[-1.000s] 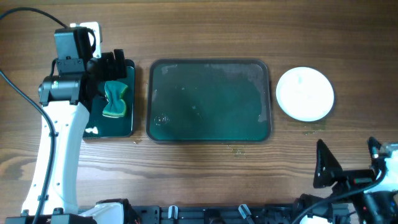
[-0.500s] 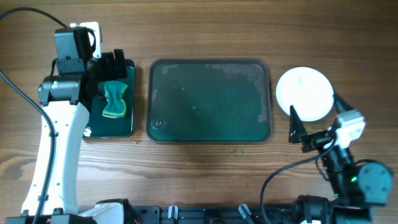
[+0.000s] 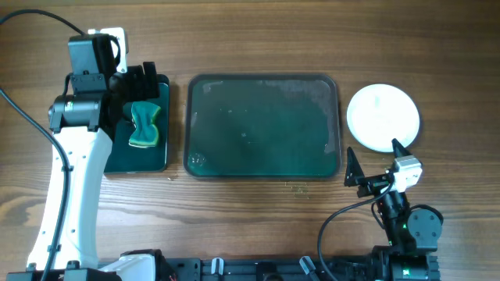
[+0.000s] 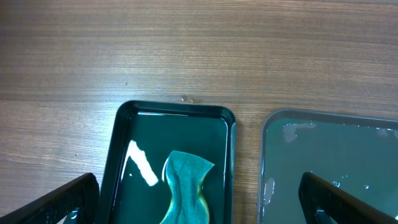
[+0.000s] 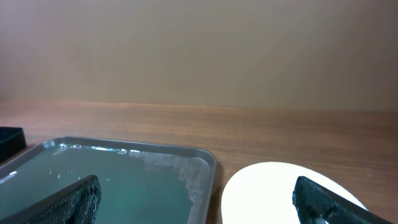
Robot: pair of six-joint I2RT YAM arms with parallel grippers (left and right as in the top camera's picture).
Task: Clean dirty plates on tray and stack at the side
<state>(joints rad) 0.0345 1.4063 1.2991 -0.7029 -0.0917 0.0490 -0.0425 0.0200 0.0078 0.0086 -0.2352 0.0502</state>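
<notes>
The large dark green tray (image 3: 264, 168) lies mid-table and holds no plates; it also shows in the right wrist view (image 5: 93, 174) and the left wrist view (image 4: 336, 155). A plain white plate stack (image 3: 383, 117) sits on the table right of the tray and shows in the right wrist view (image 5: 273, 196). I cannot tell how many plates it holds. My right gripper (image 3: 373, 162) is open and empty, just in front of the plate stack and the tray's near right corner. My left gripper (image 3: 141, 78) is open and empty over the small tray's far end.
A smaller black-rimmed tray (image 3: 156, 160) stands left of the big tray, holding a green-yellow sponge (image 3: 144, 125), also in the left wrist view (image 4: 183, 190). A white streak (image 4: 143, 171) lies in that small tray. Black cables run along the left side.
My right arm has swung in from the table's front right, up toward the plate stack, then a little left and nearer. The left arm has not moved.
</notes>
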